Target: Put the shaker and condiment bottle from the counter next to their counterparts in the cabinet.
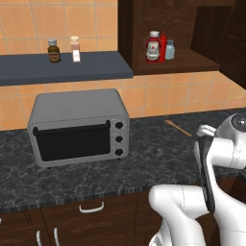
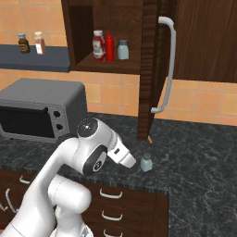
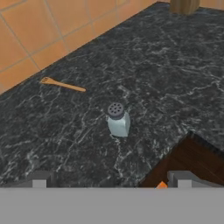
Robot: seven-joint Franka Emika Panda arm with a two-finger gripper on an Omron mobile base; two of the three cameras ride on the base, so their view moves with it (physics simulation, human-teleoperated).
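Observation:
The small grey-blue shaker (image 3: 118, 120) stands upright on the dark marbled counter (image 3: 175, 65), near its front edge (image 2: 146, 162). My gripper (image 3: 111, 180) hovers above and short of it, open, with nothing between the fingertips (image 3: 39, 179); in the right base view the hand (image 2: 127, 159) is just left of the shaker. In the open cabinet (image 2: 83, 32) the stout red condiment bottle (image 2: 98, 45) (image 1: 153, 46) stands on the shelf, right beside the slim red nozzle bottle (image 2: 109, 46) and the other grey-blue shaker (image 2: 123, 49).
A grey toaster oven (image 1: 77, 126) sits on the counter at the left. The blue-grey wall shelf (image 1: 62, 67) holds a brown jar (image 1: 54, 50) and a tall pale shaker (image 1: 75, 49). The cabinet door (image 2: 157, 60) hangs open over the counter. A thin wooden utensil (image 3: 62, 84) lies by the wall.

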